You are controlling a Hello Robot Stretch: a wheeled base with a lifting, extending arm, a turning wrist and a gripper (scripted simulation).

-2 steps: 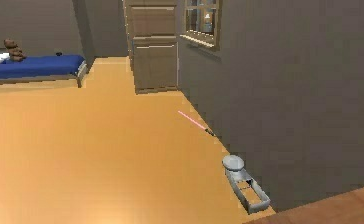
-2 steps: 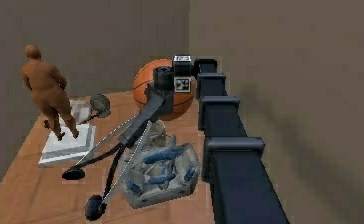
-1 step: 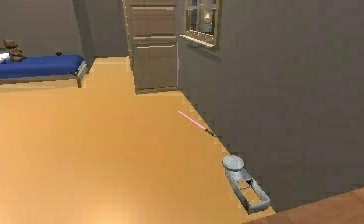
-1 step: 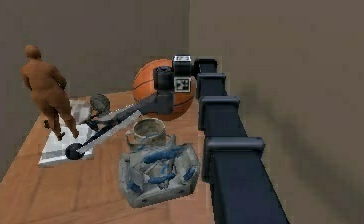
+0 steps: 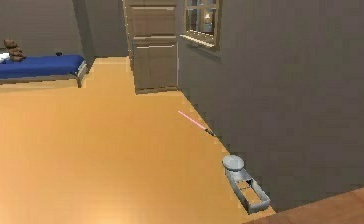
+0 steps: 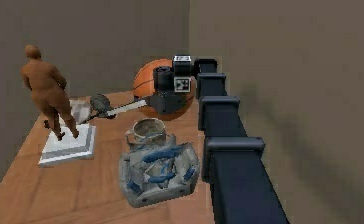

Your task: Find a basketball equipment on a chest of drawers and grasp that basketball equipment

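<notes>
An orange basketball rests on the wooden top of a chest of drawers, near the wall. The dark arm reaches up the arm side view's right half and ends at two white marked squares. The gripper lies against the ball's lower front. I cannot tell whether it holds anything, as the ball sits on the top right behind it.
On the top stand a brown figure statue on a white base, a grey mug and a grey-blue container. The forward view has a blue bed, a door, a pink stick and a grey-white object on the orange floor.
</notes>
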